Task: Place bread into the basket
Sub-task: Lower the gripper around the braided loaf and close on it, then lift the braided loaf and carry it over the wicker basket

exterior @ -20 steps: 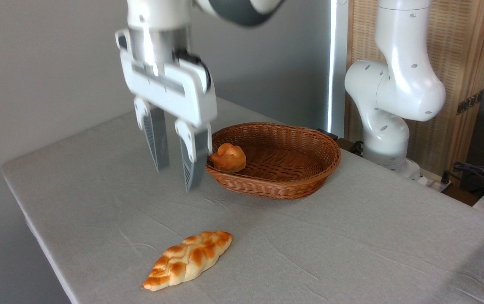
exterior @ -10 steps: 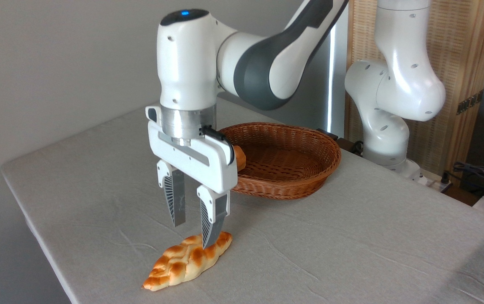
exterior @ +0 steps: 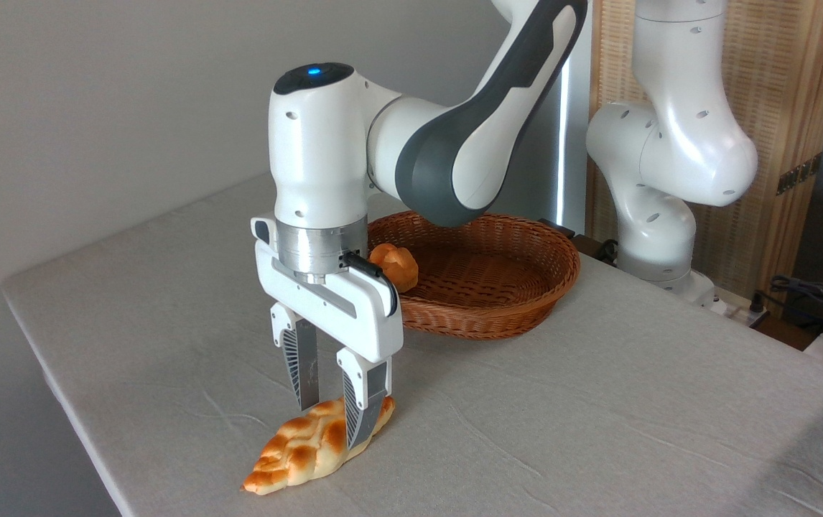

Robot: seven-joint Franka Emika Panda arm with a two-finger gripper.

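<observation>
The bread [exterior: 291, 456], a braided cream loaf with golden-brown bumps, lies on the grey tablecloth near the front edge. My gripper [exterior: 329, 427] points straight down over its right half. The jaws stand open, one finger on the far side of the loaf and the nearer finger [exterior: 360, 409] in front of it, hiding part of the crust. I cannot tell whether the pads touch the loaf. The basket [exterior: 498, 323], a shallow oval of reddish-brown wicker, sits further back and to the right of my gripper.
A small round orange bun [exterior: 396, 264] rests inside the basket at its left end. The arm's white base [exterior: 659, 215] stands at the table's back right. Cables [exterior: 814, 294] lie at the far right. The table's front-left edge [exterior: 81, 438] runs close to the loaf.
The gripper has come down from beside the basket to the loaf, and its open fingers now straddle the loaf's right half. The loaf and the basket have not moved.
</observation>
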